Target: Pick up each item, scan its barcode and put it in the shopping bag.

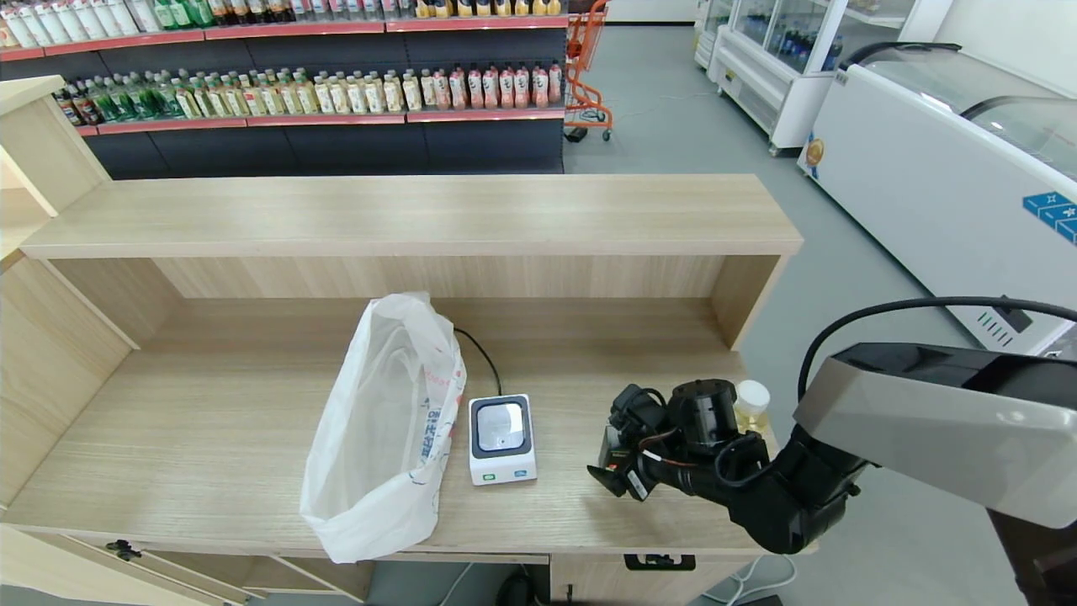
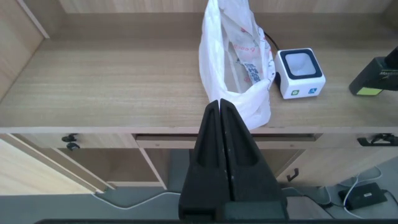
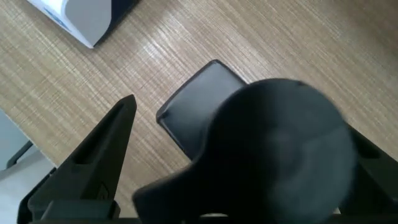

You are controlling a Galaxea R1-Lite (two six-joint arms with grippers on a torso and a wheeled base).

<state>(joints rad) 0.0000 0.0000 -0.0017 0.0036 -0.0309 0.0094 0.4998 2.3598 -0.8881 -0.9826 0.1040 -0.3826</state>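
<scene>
A white plastic shopping bag lies open on the wooden counter. Right of it stands the white barcode scanner, window facing up. My right gripper hangs low over the counter right of the scanner. A black item with a yellow-green label sits between its fingers, which are open around it. A small bottle of yellow liquid with a white cap stands behind that arm. My left gripper is shut and empty, in front of the counter's edge, facing the bag.
A raised ledge runs along the back of the counter, with side walls at left and right. A black cable leads from the scanner to the back. Drink shelves, an orange cart and freezers stand beyond.
</scene>
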